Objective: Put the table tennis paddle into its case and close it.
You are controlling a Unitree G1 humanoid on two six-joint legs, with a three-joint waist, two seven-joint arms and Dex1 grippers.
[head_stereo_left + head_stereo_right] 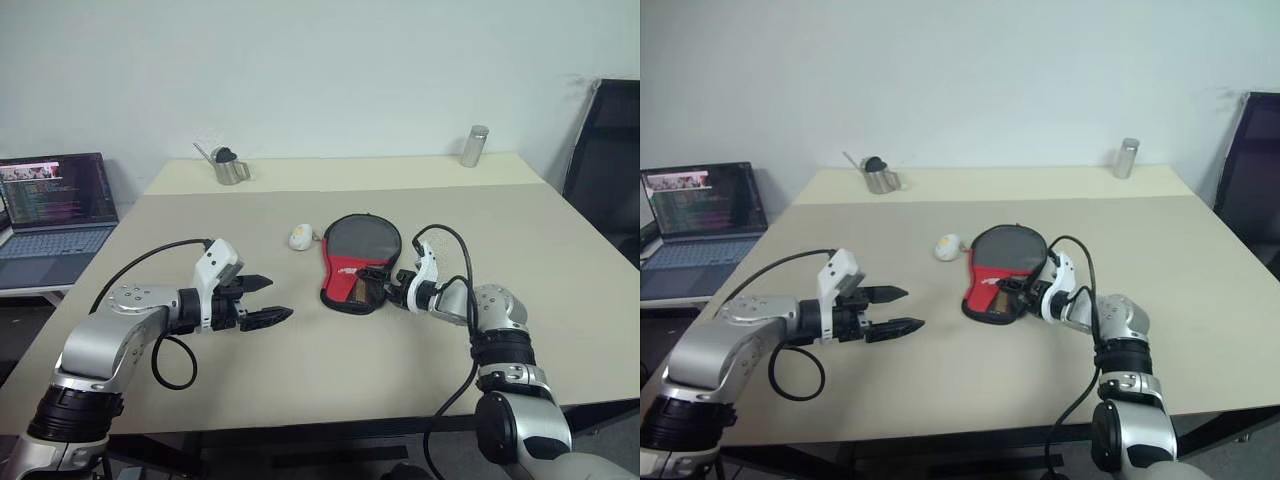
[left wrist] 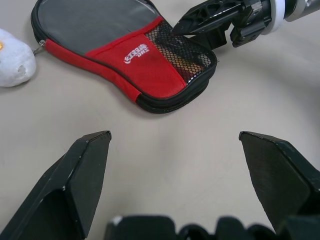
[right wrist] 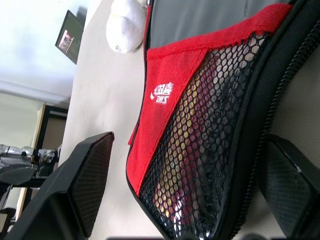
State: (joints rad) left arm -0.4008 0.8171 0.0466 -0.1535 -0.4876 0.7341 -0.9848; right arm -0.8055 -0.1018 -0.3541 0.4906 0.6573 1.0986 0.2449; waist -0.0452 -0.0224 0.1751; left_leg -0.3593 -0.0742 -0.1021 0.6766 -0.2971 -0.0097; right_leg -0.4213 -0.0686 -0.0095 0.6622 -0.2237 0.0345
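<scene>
Even, soft light falls from overhead across the beige table [image 1: 300,380], leaving it bright without hard glare. Shadows are faint: a thin dark rim hugs the case [image 1: 358,262] along its near edge, and a soft shadow lies under the right gripper, beside the case. The laptop [image 1: 55,215] screen, far off to the case's left, glows brighter than its surroundings. The head views are fairly sharp, softening slightly toward the corners. In the right wrist view the case's mesh is crisp while the near fingers [image 3: 87,185] look soft and the background beyond the case washes out pale.
</scene>
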